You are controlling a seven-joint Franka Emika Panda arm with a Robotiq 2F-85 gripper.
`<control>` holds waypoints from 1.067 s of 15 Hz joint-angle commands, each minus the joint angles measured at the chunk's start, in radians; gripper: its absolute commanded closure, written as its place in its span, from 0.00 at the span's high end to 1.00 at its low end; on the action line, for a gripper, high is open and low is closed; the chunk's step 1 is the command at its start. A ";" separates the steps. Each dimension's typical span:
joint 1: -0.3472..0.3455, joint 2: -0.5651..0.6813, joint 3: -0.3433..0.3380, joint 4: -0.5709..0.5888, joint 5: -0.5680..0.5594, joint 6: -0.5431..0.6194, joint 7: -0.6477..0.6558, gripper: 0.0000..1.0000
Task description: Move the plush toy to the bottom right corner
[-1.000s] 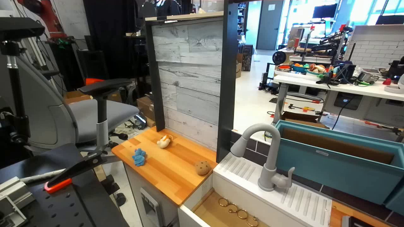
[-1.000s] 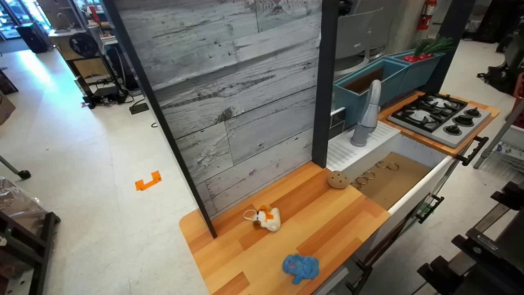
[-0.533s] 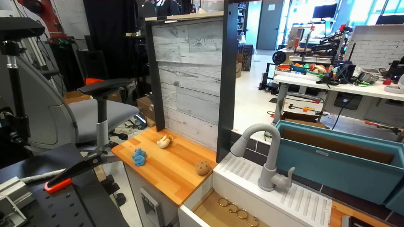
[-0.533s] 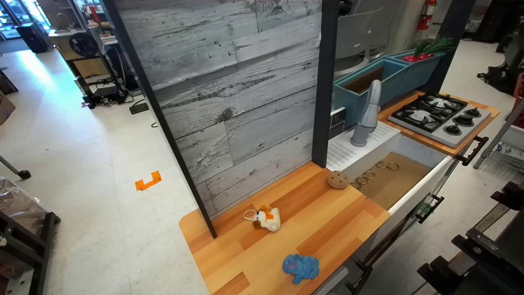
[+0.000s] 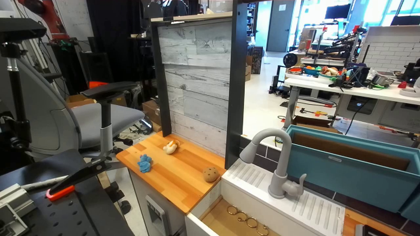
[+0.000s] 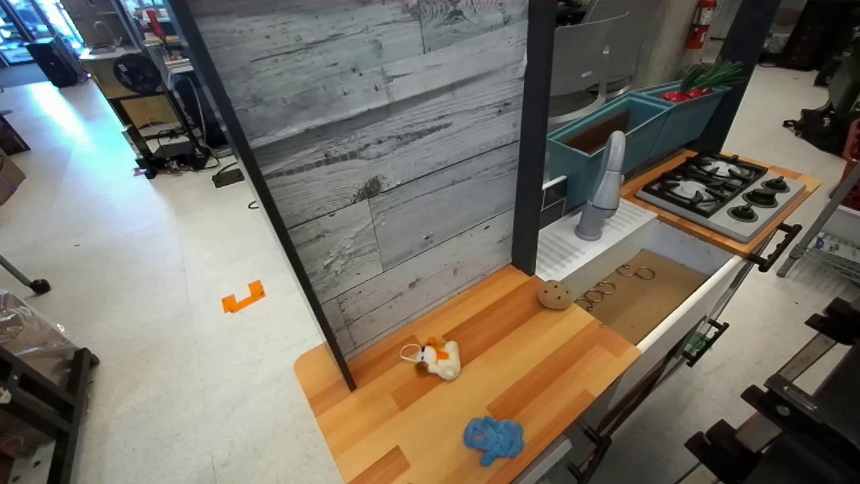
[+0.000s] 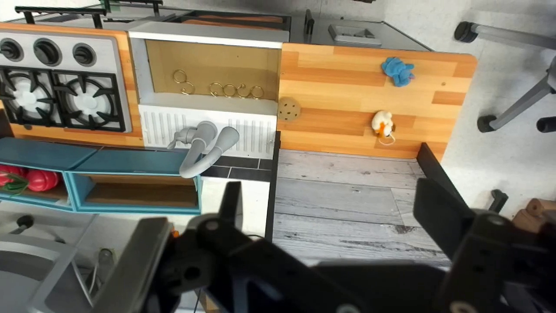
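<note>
1. Step in hand, by judgement: approach, ahead of any grasp. Note the gripper (image 7: 329, 195) in the wrist view, spread wide at the tips, with no object between; not made out in either exterior view.
2. Locate the cream plush toy (image 6: 447, 363), the best match for the wording, on the wooden countertop (image 5: 177, 173) near the grey plank panel (image 5: 197, 82), well apart from the goal.
3. Goal, as judged: bottom right corner (image 6: 623, 349), at the front beside the sink (image 7: 234, 105).
4. Next move, as judged: come down over the plush toy, close gently on the soft body, lift, then carry toward the front. Beware of overshoot into the sink.
5. On the same surface: blue toy (image 6: 494, 438) close to the front edge; round speckled tan item (image 5: 210, 174) at the sink-side edge, toward the back.
6. Beyond: brass-coloured rings (image 7: 236, 90) inside the sink, grey faucet (image 5: 281, 164) behind, teal planter (image 5: 344, 177), stovetop (image 6: 725, 195) on the far side; in the room, office chair (image 5: 92, 123) and cluttered white workbench (image 5: 361, 92).
</note>
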 commanded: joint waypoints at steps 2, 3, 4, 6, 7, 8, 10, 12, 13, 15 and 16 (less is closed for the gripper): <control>0.028 0.194 0.038 0.071 -0.028 0.070 0.012 1.00; 0.032 0.239 0.050 0.087 -0.038 0.081 0.017 1.00; 0.037 0.296 0.065 0.107 -0.053 0.096 0.028 1.00; 0.047 0.412 0.089 0.150 -0.084 0.124 0.047 1.00; 0.051 0.471 0.100 0.175 -0.111 0.137 0.065 1.00; 0.060 0.535 0.106 0.203 -0.133 0.149 0.082 1.00; 0.086 0.662 0.107 0.259 -0.169 0.189 0.124 1.00; 0.119 0.784 0.095 0.327 -0.178 0.216 0.137 1.00; 0.137 0.844 0.087 0.364 -0.191 0.219 0.141 1.00; 0.170 0.948 0.070 0.434 -0.198 0.227 0.137 1.00; 0.185 0.999 0.062 0.466 -0.200 0.239 0.131 1.00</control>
